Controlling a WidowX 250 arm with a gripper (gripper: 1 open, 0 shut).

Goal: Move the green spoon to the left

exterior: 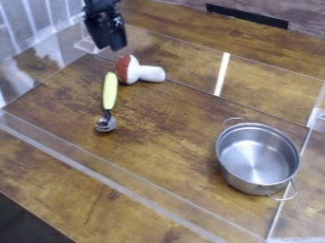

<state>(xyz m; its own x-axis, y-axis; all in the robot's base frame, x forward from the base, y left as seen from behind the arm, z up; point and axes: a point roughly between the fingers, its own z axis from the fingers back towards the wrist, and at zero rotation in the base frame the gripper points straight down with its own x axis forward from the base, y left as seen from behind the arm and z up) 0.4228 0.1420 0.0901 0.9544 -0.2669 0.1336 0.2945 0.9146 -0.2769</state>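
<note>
Lying flat on the wooden table (178, 104), steel pot (258, 158) nearest at right, green spoon (108, 98) left of centre, toy mushroom (136, 69) just behind it, claw (109, 42) released, above and beyond the spoon, clear of it.

Single arm enters from top left of the camera view. Black gripper (106, 38) hangs above the table surface, pointing steeply downward with a slight tilt. Jaws stand apart, nothing between them. Fingers (116, 40) dark, partly blurred.
</note>
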